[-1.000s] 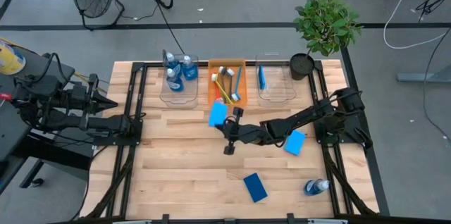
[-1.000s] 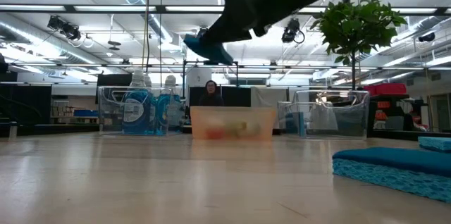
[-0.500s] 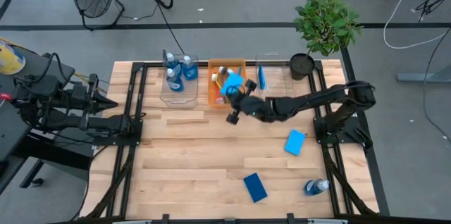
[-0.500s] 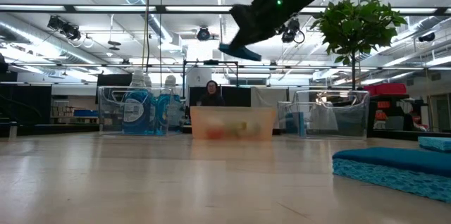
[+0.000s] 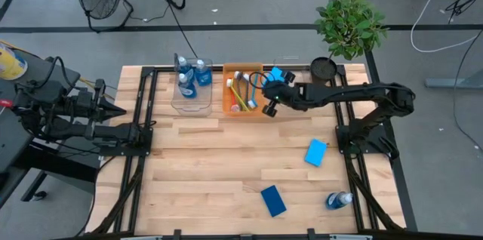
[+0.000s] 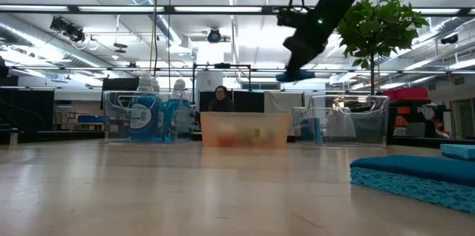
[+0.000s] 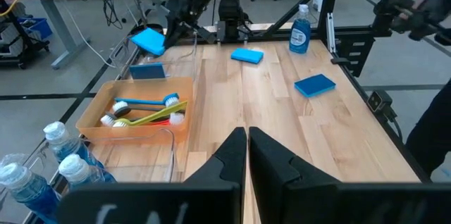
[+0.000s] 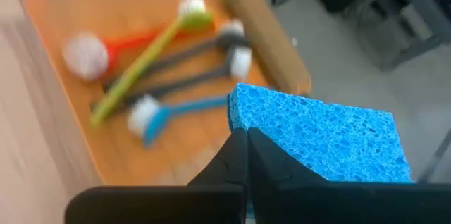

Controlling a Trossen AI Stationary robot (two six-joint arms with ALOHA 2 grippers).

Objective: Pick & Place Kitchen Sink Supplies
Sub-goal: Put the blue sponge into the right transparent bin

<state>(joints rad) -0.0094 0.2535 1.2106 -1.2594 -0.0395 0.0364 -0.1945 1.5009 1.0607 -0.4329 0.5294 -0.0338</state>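
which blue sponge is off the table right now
The sponge pinched in the right gripper, above the bins; two others lie flat on the table.

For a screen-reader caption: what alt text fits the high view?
From above, the right gripper holds a blue sponge over the bins at the table's far edge, near the orange bin of brushes. The left gripper waits at the table's left side.

From here, no writing can be made out anywhere: the labels on the bottles [image 5: 190, 76] are too small to read, and the bins, sponges and brushes show no readable marks.
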